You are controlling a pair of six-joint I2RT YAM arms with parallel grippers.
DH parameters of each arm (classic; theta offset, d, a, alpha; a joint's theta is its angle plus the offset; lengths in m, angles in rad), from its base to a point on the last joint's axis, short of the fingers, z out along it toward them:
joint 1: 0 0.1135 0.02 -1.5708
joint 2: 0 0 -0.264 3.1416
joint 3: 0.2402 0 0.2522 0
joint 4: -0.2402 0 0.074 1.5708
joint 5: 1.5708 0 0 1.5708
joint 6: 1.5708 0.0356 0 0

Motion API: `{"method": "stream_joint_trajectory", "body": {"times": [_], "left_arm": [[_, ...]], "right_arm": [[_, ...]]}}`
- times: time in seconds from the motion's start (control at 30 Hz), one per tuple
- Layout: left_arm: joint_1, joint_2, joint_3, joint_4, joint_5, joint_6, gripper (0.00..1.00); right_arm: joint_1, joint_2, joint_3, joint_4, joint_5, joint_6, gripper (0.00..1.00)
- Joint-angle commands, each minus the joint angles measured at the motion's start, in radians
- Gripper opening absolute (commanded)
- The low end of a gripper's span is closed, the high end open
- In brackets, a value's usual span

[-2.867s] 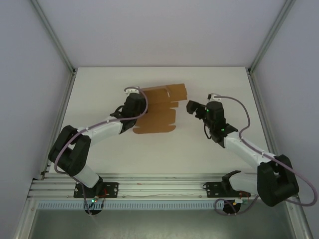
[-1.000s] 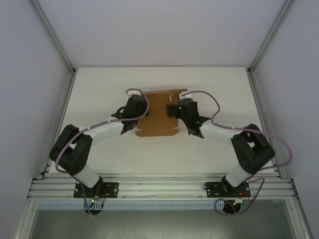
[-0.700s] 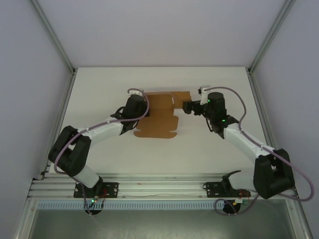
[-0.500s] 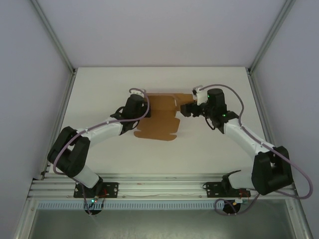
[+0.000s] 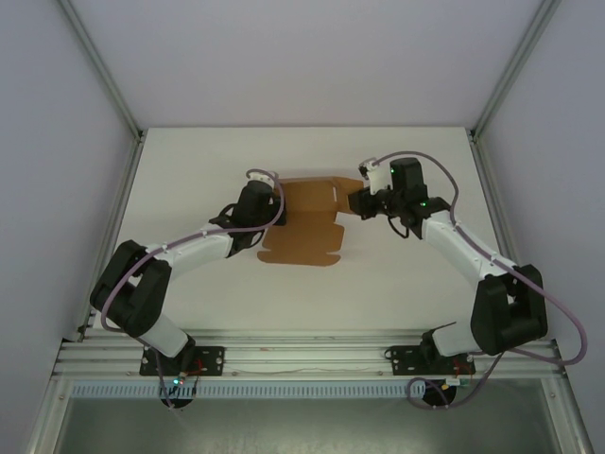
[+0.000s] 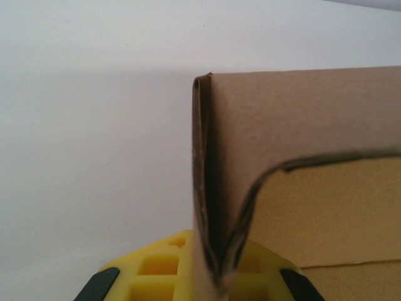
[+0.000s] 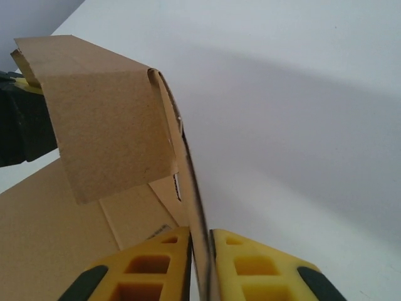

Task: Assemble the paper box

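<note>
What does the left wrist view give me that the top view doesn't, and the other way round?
Left wrist view alone: the left end effector is closed on a doubled edge of the cardboard, two layers pinched together, one curling away to the right.
Top view alone: the sheet is partly folded, with its back and side walls standing up. The right end effector is at its far right corner and the left one is at its left edge. Both arms are visible.
Both: brown cardboard over a white table, held on its left side.
</note>
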Motion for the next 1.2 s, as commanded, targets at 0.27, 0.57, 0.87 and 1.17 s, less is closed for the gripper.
{"method": "stream_joint_trajectory", "body": {"times": [0.27,0.57,0.87,1.17], "left_arm": [[0.005,-0.043,-0.001,-0.049,-0.033,0.034,0.00],[0.004,-0.042,-0.003,-0.065,-0.044,0.020,0.00],[-0.020,-0.028,0.049,-0.108,-0.123,-0.012,0.00],[-0.073,0.029,0.130,-0.129,-0.197,-0.106,0.00]], "right_arm": [[-0.010,-0.008,0.018,-0.069,0.013,-0.051,0.14],[-0.011,0.011,0.041,-0.135,0.006,-0.070,0.10],[0.042,0.053,0.089,-0.106,0.344,0.054,0.00],[0.232,0.266,0.244,-0.234,1.264,0.475,0.01]]}}
